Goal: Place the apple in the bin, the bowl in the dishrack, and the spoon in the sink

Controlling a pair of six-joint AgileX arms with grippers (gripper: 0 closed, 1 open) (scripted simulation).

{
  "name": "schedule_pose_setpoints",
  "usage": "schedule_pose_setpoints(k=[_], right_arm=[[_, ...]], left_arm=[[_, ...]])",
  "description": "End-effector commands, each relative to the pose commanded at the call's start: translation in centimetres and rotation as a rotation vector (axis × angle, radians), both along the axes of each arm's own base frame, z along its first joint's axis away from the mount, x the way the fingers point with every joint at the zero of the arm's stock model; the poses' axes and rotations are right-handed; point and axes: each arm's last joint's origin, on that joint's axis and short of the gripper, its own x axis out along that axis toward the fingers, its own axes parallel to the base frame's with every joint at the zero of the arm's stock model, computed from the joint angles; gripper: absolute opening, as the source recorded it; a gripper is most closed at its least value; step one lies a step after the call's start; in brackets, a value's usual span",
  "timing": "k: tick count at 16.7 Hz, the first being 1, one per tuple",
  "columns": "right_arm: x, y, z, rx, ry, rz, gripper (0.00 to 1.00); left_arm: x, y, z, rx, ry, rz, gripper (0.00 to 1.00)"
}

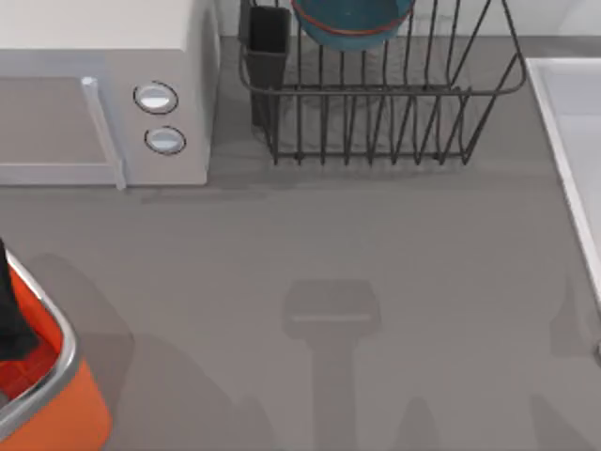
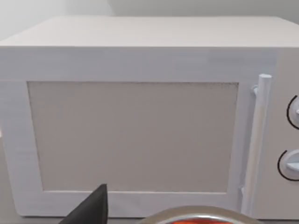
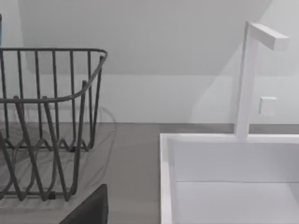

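Although the round teal-blue bowl with its thin reddish-orange rim [image 1: 352, 23] already sits inside the large black wire dishrack [image 1: 376, 113] at the back of the table [image 1: 329, 244], you have no sight of the apple or the spoon, so I cannot tell you where either lies.

A dark part of your left arm [image 1: 11, 310] hangs over the red inside of the orange box-shaped bin with the silver-grey rim [image 1: 66, 395] at the table's left front. In the left wrist view a single black finger [image 2: 91, 207] shows above that rim [image 2: 201, 217], facing the white microwave with two round knobs [image 2: 140, 116]. Whether these fingers are spread or closed, or hold anything, you cannot tell.

In the right wrist view one dark finger [image 3: 88, 207] shows beside the white rectangular sink with its raised rim [image 3: 224, 177] and white tap [image 3: 247, 79]; its state is equally undetermined.

Risks, as judgements:
- Lifting the left arm carelessly could catch the bin's rim and shift the bin.
- A right-arm swing toward the rack could strike the wire bars or the sink's rim.
- Any release made without confirming position could drop an item onto the table.
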Motion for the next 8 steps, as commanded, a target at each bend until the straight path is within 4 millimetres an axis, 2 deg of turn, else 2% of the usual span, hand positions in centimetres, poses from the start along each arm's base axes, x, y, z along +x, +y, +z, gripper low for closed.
schedule_pose_setpoints(k=[8], right_arm=[[0.06, -0.1, 0.29, -0.034, 0.044, -0.01, 1.0]], left_arm=[[0.0, 0.0, 0.0, 0.0, 0.0, 0.0, 1.0]])
